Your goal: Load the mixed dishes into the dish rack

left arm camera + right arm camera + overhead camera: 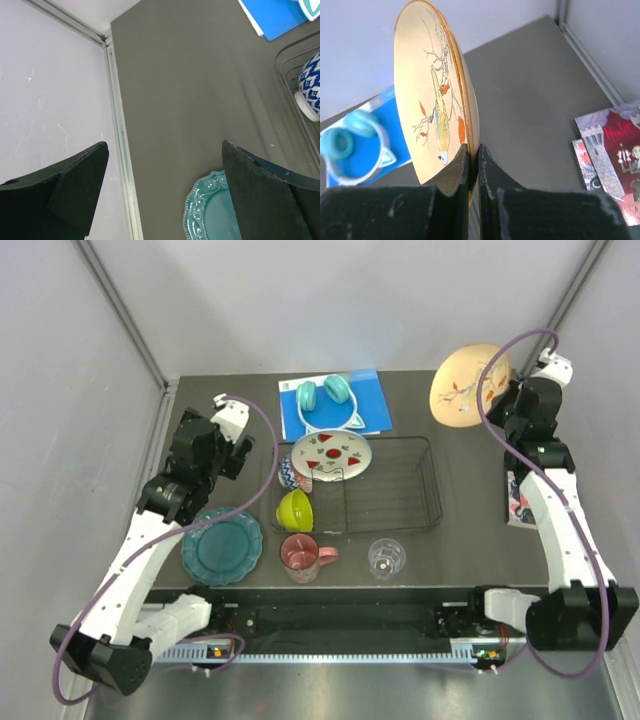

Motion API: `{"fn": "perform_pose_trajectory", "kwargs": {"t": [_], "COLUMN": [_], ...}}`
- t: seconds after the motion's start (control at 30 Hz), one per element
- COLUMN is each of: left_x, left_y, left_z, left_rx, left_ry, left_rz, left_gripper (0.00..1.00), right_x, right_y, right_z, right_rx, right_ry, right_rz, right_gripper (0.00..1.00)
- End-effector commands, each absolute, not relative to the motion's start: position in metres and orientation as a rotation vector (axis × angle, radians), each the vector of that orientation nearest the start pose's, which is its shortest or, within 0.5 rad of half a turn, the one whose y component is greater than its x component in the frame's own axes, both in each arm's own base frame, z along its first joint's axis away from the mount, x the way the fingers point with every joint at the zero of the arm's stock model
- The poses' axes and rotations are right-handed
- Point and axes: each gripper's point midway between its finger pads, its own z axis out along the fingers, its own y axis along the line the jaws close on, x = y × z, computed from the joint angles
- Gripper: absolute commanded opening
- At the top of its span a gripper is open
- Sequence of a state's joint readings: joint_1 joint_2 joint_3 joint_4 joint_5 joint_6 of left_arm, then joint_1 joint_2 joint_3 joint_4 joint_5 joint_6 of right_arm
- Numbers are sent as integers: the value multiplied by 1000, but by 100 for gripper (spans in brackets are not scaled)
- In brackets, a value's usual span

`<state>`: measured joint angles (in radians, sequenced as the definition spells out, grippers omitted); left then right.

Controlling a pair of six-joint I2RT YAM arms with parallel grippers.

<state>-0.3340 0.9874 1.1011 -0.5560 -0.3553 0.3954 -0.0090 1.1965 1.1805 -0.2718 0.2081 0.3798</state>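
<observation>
My right jaws clamp the floral plate (465, 385) by its rim, aloft; left jaws gape empty. Next, I reckon: swing it over the rack (437, 485) and slot it upright.

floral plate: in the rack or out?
Out. The floral plate is held on edge, rim pinched in the right gripper, well clear of the dish rack.

Three plates are counted: watermelon plate (331, 455), floral plate (462, 388), teal plate (222, 546). Two bowls (295, 509) (287, 476), one mug (299, 555), one glass (386, 557) and one rack (400, 490) are counted.
</observation>
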Motion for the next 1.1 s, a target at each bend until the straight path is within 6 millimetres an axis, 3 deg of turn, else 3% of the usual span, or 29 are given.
{"fn": "perform_pose_trajectory", "kwargs": {"t": [0.0, 0.07, 0.1, 0.17, 0.2, 0.47, 0.67, 0.93, 1.07], "left_x": [321, 321, 324, 325, 325, 324, 326, 325, 327], "left_y": [-33, -29, -30, -27, -27, -17, -9, -5, -4], "left_z": [305, 302, 303, 301, 298, 297, 297, 291, 294], "left_rx": [413, 371, 362, 329, 325, 252, 201, 167, 159], "left_ry": [1941, 1977, 1987, 2005, 2018, 2032, 2037, 2051, 2044], "left_rz": [309, 276, 257, 231, 224, 216, 215, 210, 204], "left_gripper": [99, 99, 99, 99, 99, 99, 99, 99, 99], "right_x": [359, 342, 333, 316, 307, 252, 239, 243, 248], "right_y": [33, 48, 65, 75, 93, 130, 155, 194, 203], "right_z": [421, 429, 431, 440, 439, 445, 425, 402, 388], "right_rx": [206, 130, 70, -9, -73, -451, -673, -919, -1002], "right_ry": [1518, 1504, 1502, 1465, 1460, 1294, 1249, 1207, 1187], "right_rz": [253, 274, 304, 272, 295, 202, 68, -214, -338], "right_gripper": [0, 0, 0, 0, 0, 0, 0, 0, 0]}}
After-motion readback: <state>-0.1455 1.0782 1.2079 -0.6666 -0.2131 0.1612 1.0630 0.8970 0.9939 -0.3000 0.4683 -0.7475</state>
